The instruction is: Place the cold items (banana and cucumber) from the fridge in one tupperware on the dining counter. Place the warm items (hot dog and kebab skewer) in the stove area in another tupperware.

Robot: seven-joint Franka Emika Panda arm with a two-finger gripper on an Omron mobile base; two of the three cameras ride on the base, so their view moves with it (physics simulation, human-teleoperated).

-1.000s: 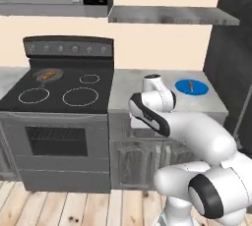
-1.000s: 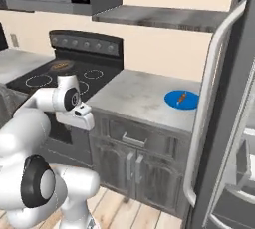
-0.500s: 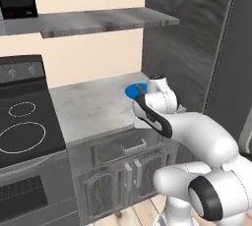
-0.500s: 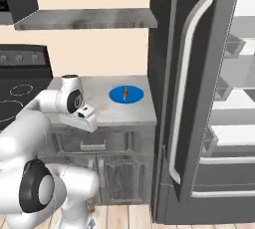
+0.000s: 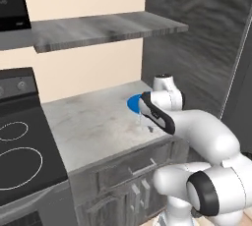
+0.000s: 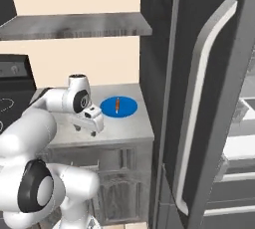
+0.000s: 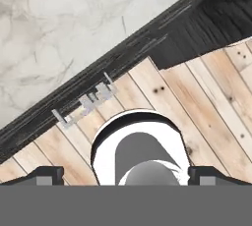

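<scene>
We see our end effector [image 6: 85, 130] hanging above the floor in front of the marble-grey counter [image 6: 124, 126], pointing down, with nothing between its two fingers. In the hand view the finger tips [image 7: 45, 173] sit far out toward the two lower corners, so we read the jaws as spread wide and empty. That view looks straight down past the counter's front edge [image 7: 98, 77] to the wooden floor [image 7: 206, 102] below, with pale drawer handles [image 7: 86, 103] visible against the dark cabinet front.

Beyond the end effector, toward the fridge, lies a round blue plate [image 6: 125, 109] flat on the counter. On it rests a thin brownish skewer [image 6: 117, 105], the kebab, lying roughly along the middle of the plate. The end effector is well short of the plate and does not touch the skewer. In the left base view only a sliver of the blue plate [image 5: 132, 103] shows, the rest hidden behind our arm [image 5: 197, 127].

The tall dark fridge [image 6: 169, 49] stands directly to the right of the counter, its door swung open with a long pale handle [image 6: 199, 93] facing us, and light shelves [image 6: 239, 138] visible inside at the far right. We cannot make out any items on them. Above the counter runs a grey wall shelf [image 5: 103, 27]. The black stove [image 5: 19, 156] with its ring burners adjoins the counter on the left.
</scene>
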